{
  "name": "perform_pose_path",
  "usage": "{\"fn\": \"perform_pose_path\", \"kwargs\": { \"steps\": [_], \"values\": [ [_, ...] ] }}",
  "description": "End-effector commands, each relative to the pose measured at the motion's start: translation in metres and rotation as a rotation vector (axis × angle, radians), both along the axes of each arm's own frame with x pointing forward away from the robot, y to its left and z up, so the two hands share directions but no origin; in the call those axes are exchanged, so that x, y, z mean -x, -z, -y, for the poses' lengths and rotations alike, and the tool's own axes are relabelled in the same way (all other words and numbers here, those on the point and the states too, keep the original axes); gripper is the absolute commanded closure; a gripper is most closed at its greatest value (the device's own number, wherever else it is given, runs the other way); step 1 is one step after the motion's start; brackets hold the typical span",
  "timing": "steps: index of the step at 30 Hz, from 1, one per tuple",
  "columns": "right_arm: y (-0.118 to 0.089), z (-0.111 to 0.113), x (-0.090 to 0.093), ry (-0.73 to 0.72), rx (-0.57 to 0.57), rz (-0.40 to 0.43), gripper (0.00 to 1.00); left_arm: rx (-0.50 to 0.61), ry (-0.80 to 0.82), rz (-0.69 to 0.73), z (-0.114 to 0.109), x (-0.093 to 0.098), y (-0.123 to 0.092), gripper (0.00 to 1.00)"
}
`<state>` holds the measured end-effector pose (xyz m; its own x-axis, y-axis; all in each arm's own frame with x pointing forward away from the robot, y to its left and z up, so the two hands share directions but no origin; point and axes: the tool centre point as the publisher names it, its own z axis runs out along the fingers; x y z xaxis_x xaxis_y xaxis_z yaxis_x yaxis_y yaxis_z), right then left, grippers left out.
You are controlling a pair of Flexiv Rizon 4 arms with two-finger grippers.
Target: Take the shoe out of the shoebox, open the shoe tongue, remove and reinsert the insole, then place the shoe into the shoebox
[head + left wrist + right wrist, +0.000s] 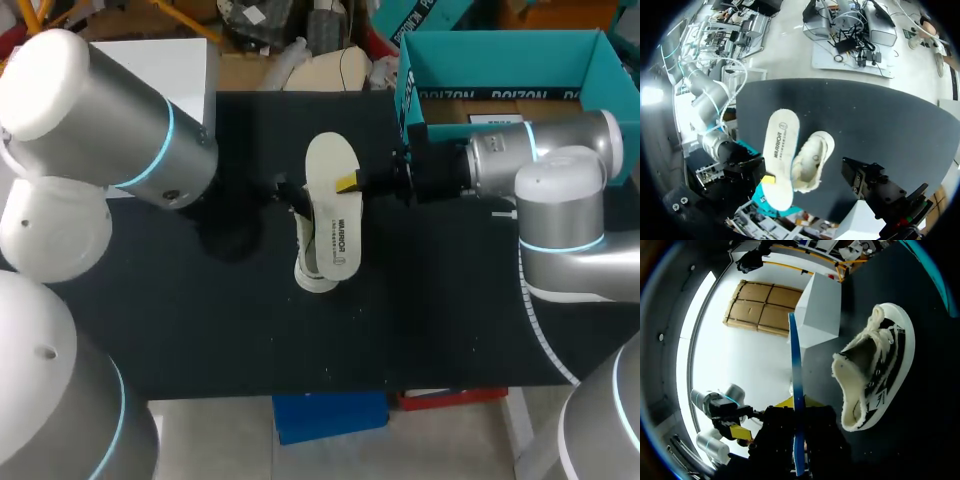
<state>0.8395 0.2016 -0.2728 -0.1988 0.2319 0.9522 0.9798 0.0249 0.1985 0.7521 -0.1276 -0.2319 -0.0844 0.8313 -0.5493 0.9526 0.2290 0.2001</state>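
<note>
Insole out, shoe waiting: the right gripper comes in from 3 o'clock and has its yellow-tipped fingers closed on the long edge of the white insole. It holds the insole flat and printed side up over the fleece-lined sneaker. The pinch is narrow, with only the thin sheet between the tips. From the right wrist camera the insole shows edge-on as a slim blue strip running out between the fingers, and the sneaker lies just beside it with its fuzzy collar gaping.

The sneaker rests on the black table mat with its toe toward 12 o'clock, directly under the insole. The edge grip appears chosen to leave both ends of the insole free, so that one end can be steered down into the shoe's mouth. The removal half of the job looks done, and reinsertion seems the step in hand.

The teal shoebox sits open at about 1 o'clock from the sneaker, close behind the right arm and seemingly kept handy for the final return.

The left arm hangs over the mat at 9 o'clock. The left gripper is set apart from the sneaker, and it is fully open. It may be posted there to steady the shoe.
</note>
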Motion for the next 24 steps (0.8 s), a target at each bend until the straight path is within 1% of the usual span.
{"fn": "perform_pose_path", "kwargs": {
  "steps": [1,7,8,9,13,16,22,24],
  "values": [
    [0.0,-0.001,0.0,0.002,0.001,0.0,1.0,0.27,0.057,0.07,-0.005,0.003,0.004,0.0],
    [0.0,-0.001,0.0,0.002,0.001,0.0,1.0,0.27,0.057,0.07,-0.005,0.003,0.004,0.0],
    [0.0,-0.001,0.0,0.002,0.001,0.0,1.0,0.345,0.073,0.035,-0.004,0.004,0.005,0.0],
    [0.0,-0.001,0.0,0.002,0.001,0.0,1.0,0.412,0.076,0.039,-0.005,0.003,0.005,0.0],
    [0.0,-0.001,0.0,0.002,0.001,0.0,1.0,0.561,0.077,0.017,-0.011,-0.004,0.016,0.0],
    [0.0,-0.001,0.0,0.002,0.001,0.0,1.0,0.636,0.091,0.037,-0.015,-0.005,0.021,0.0],
    [0.0,-0.001,0.0,0.002,0.001,0.0,1.0,0.763,0.104,0.009,-0.019,-0.01,0.028,0.0],
    [0.0,-0.001,0.0,0.002,0.001,0.0,1.0,0.765,0.112,0.004,-0.019,-0.012,0.029,0.0]
  ]
}}
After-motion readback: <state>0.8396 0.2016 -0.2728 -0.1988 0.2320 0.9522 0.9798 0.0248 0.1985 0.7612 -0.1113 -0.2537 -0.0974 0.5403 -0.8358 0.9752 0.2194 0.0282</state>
